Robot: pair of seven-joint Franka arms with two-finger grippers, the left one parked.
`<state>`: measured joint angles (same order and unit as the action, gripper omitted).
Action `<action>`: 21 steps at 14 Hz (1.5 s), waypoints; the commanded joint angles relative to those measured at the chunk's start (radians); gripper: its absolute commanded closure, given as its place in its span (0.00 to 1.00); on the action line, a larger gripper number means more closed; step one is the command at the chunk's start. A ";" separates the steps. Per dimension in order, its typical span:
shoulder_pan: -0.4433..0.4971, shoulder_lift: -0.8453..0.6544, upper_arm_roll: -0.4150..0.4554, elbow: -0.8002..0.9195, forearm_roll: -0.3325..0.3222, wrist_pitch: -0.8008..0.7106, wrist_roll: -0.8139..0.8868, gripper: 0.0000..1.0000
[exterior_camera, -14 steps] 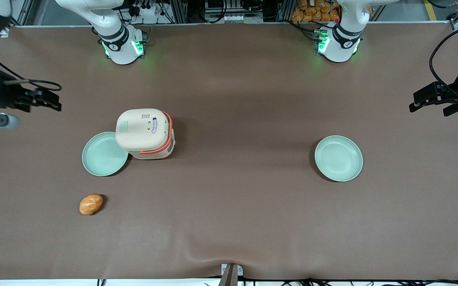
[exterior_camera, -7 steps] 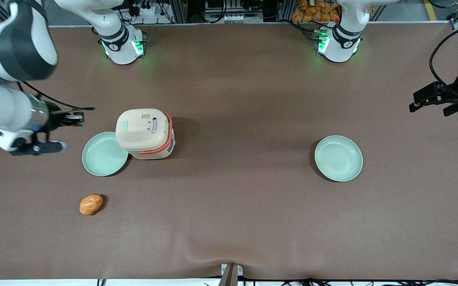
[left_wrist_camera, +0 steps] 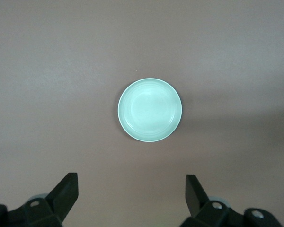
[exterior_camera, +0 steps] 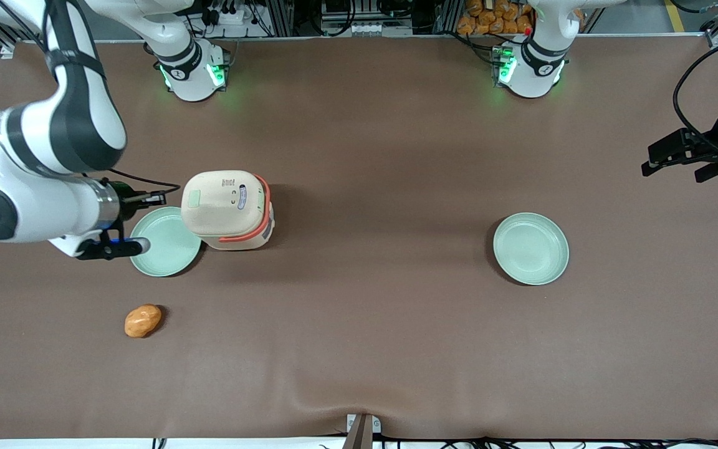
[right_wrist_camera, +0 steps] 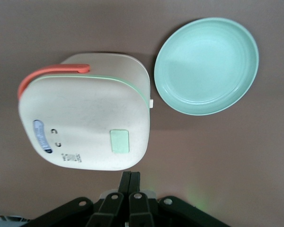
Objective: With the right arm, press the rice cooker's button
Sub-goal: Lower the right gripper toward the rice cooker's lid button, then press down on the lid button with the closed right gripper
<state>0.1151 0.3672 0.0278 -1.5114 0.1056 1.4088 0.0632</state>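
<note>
Brown table cover (exterior_camera: 396, 349) lies bare around the rice cooker (exterior_camera: 227, 209) on most sides; only one mint-green plate (exterior_camera: 166, 243) crowds it, its rim just beside the cooker's base at the working arm's end. A second plate (exterior_camera: 530, 248) sits well apart toward the parked arm's end, and an orange lump (exterior_camera: 143, 320) lies nearer the front camera than the first plate. The gripper (right_wrist_camera: 129, 181) hangs above the table just off the cooker's edge, fingers pressed together with nothing between them, tips short of the lid and not touching it. The right arm (exterior_camera: 35, 162) reaches in from the table's end. The cooker stands upright with its lid down: cream, boxy, rounded, with a coral-orange handle band (right_wrist_camera: 52, 74). The button (right_wrist_camera: 119, 141), a pale green rounded square, sits on the lid near the edge closest to the gripper, with the oval blue-and-white label (right_wrist_camera: 42, 136) toward the lid's handle end.
</note>
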 commanded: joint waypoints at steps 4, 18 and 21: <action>0.014 0.094 -0.002 -0.003 0.016 0.025 -0.002 1.00; 0.041 0.124 0.000 -0.021 0.016 -0.025 -0.002 1.00; 0.051 0.125 -0.002 -0.024 0.029 -0.028 0.000 1.00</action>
<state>0.1550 0.5008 0.0289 -1.5252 0.1196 1.3882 0.0626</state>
